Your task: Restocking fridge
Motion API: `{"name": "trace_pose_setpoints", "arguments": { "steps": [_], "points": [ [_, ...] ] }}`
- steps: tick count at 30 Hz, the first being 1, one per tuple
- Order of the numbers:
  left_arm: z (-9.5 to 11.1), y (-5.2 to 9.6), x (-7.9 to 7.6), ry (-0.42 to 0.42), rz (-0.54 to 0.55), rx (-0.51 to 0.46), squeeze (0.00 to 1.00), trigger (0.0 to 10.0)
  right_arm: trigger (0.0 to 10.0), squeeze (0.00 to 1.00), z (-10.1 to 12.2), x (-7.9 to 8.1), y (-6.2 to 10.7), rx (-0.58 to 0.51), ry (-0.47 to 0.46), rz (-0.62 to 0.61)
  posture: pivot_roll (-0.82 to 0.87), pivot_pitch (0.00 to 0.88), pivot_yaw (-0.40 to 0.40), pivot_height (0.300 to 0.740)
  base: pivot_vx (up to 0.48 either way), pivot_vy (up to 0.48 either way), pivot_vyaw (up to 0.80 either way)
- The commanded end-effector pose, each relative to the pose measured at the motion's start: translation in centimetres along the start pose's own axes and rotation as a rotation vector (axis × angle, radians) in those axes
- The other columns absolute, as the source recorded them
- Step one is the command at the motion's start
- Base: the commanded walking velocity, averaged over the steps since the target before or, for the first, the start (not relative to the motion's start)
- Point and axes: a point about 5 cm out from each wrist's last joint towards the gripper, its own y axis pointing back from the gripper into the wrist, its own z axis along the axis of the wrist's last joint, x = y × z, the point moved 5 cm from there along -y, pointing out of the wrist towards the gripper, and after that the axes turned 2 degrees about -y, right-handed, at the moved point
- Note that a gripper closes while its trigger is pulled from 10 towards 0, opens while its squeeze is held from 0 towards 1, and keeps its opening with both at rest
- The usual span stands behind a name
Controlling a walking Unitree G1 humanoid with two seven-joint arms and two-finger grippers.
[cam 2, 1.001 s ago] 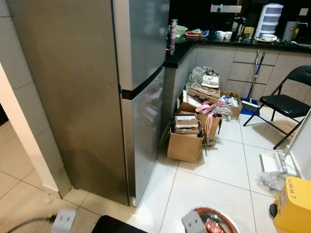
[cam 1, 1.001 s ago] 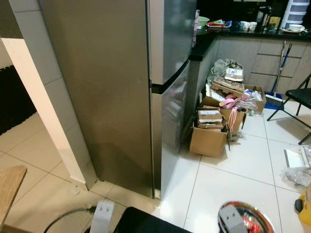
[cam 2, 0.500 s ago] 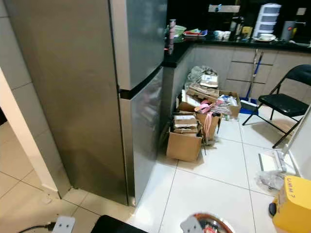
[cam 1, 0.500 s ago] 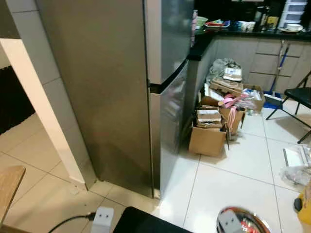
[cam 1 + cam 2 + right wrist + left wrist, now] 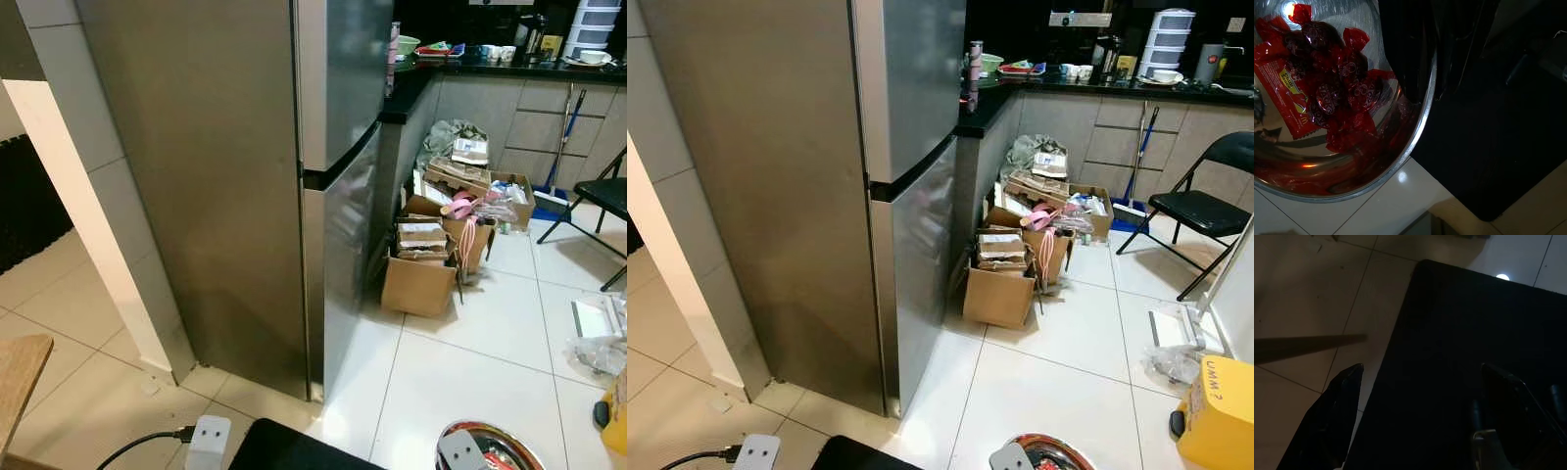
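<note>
the head views are evenly lit and sharp, with soft sheen on the steel fridge (image 5: 323,196) and white floor tiles (image 5: 1068,372); the far kitchen corner falls dark. the left wrist view is dim and murky. in the right wrist view, a lamp glares off the metal bowl (image 5: 1415,142).

- White glossy floor tiles (image 5: 1058,372) reflect the light.
- A dark countertop (image 5: 1097,86) tops grey cabinets (image 5: 1117,137).
- Cardboard boxes (image 5: 1004,279) crowd the floor.
- A black folding chair (image 5: 1205,211) stands nearby.
</note>
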Motion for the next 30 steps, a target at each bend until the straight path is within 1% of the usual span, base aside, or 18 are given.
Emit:
{"name": "trace_pose_setpoints", "arguments": {
  "steps": [1,9,30],
  "points": [
    [-0.82,0.09,-0.43,0.015,-0.004,0.024,0.00,10.0,10.0,0.00,0.04,-0.37,0.07,-0.004,-0.005,-0.017,-0.06,0.090,0.010,0.740,0.000,0.000,0.00],
    [-0.67,0.10,-0.36,0.027,-0.001,0.007,0.00,10.0,10.0,0.00,0.06,-0.38,0.05,-0.002,-0.002,-0.016,-0.06,0.090,0.005,0.740,0.000,0.000,0.00],
    [-0.48,0.04,-0.12,0.027,0.000,0.004,0.00,10.0,10.0,0.00,-0.09,-0.57,0.12,0.004,0.000,-0.021,-0.07,0.087,0.009,0.740,0.293,0.000,0.00]
  ]
}}
